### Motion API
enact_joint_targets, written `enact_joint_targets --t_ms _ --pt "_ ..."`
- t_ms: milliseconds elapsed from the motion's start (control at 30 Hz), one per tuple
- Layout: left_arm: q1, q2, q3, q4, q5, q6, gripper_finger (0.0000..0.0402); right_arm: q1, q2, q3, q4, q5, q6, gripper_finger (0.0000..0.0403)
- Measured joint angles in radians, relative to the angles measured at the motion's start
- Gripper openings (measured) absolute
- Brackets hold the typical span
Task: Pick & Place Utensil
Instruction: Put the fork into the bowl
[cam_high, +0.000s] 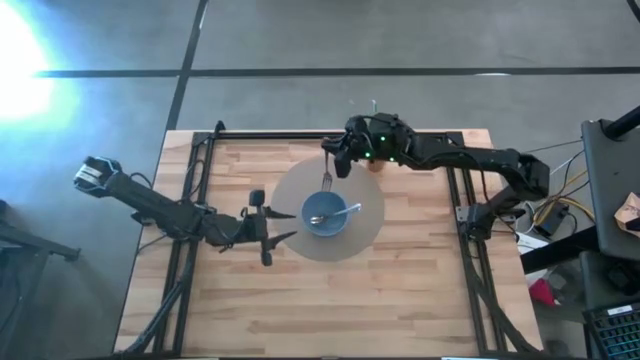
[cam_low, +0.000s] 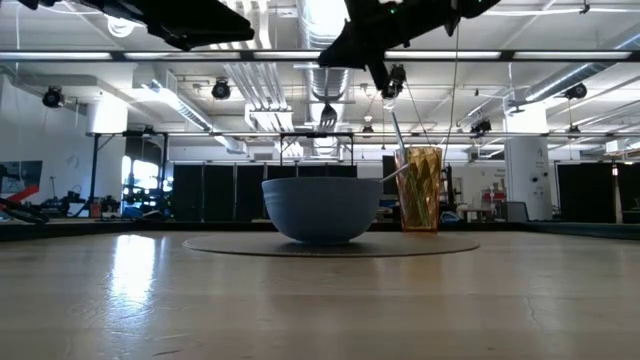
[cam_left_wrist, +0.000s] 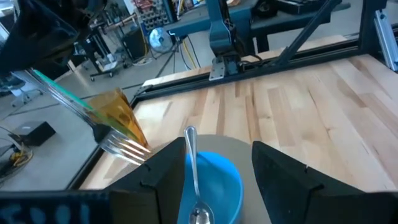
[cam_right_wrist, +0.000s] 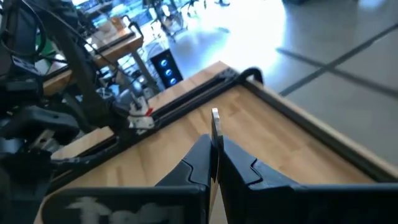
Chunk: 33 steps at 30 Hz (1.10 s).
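From above, the left arm reaches in from the left side of the wooden tabletop (cam_high: 420, 290), and the left end effector (cam_high: 283, 225) sits with its fingers partly open and empty, just beside the left edge of the round grey mat (cam_high: 360, 240). At the middle of that mat stands the blue bowl (cam_high: 325, 215) with a spoon (cam_high: 335, 214) lying in it, the handle leaning out over the rim toward the right. Above the bowl's far edge the right end effector (cam_high: 334, 160) is closed on the handle of a fork (cam_high: 326, 181), whose tines point down toward the bowl. Just right of it, partly under the right arm, is an amber cup (cam_high: 376, 166). The overhead camera gives no sense of height; the table-level view does, showing the fork (cam_low: 328, 115) hanging clear above the bowl (cam_low: 321, 208), not touching it, and the amber cup (cam_low: 419, 188) as a tall faceted tumbler standing behind the bowl, just off the mat (cam_low: 330, 246). The left wrist view looks between its own fingers (cam_left_wrist: 283, 180) at the bowl (cam_left_wrist: 211, 186) and spoon (cam_left_wrist: 194, 174), with the fork (cam_left_wrist: 118, 143) tilted in front of the cup (cam_left_wrist: 121, 115). The right wrist view alone shows the fingers (cam_right_wrist: 199, 165) pressed together on the fork's thin handle (cam_right_wrist: 215, 134).
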Motion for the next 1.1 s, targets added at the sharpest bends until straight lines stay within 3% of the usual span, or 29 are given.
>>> enact_joint_targets --t_ms 533,1100 --pt "0.005 -0.006 -0.002 0.011 0.000 -0.061 0.0188 0.001 0.186 0.000 0.026 -0.137 0.095 0.0013" --pt "0.008 -0.006 -0.003 0.001 0.000 -0.045 0.0188 0.009 0.313 0.002 0.083 -0.205 0.140 0.0013"
